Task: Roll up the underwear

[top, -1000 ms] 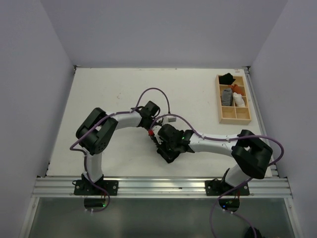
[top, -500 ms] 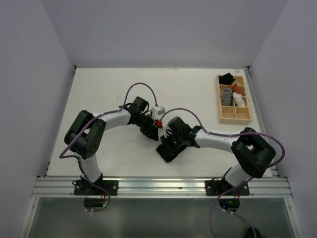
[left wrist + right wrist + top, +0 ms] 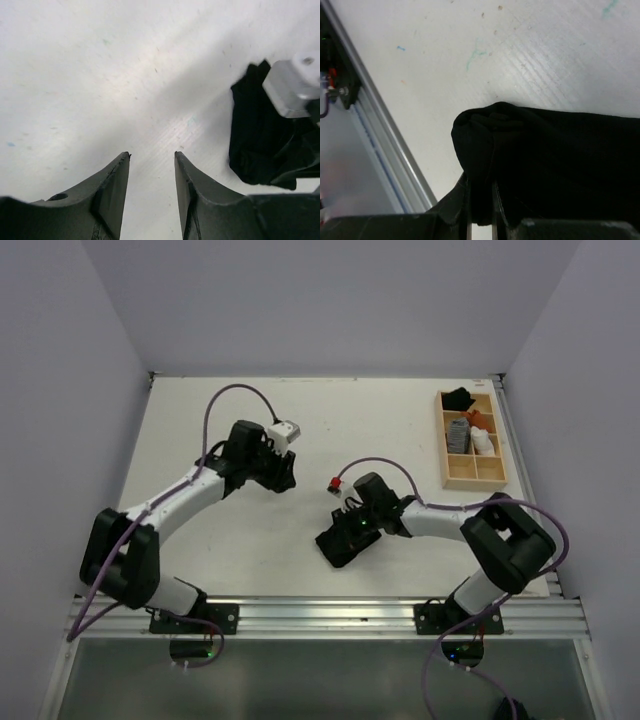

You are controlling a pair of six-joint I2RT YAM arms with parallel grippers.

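Note:
The underwear (image 3: 333, 547) is a bunched black cloth on the white table, near the front middle. My right gripper (image 3: 346, 534) is shut on a fold of it. The right wrist view shows the fingers (image 3: 481, 192) pinching a black fold of the underwear (image 3: 555, 150), which lies on the table. My left gripper (image 3: 284, 478) is open and empty, up and to the left of the cloth and apart from it. In the left wrist view the left gripper (image 3: 152, 156) is over bare table, and the underwear (image 3: 255, 135) lies at the right edge.
A wooden tray (image 3: 449, 465) with compartments stands at the back right. It holds a black item (image 3: 459, 397), a grey striped roll (image 3: 458, 434) and a white roll (image 3: 483, 441). A metal rail (image 3: 320, 616) runs along the front edge, close to the underwear.
My left arm has swung away from the underwear, up and to the left, and its gripper is empty. My right gripper has stayed on the cloth near the front.

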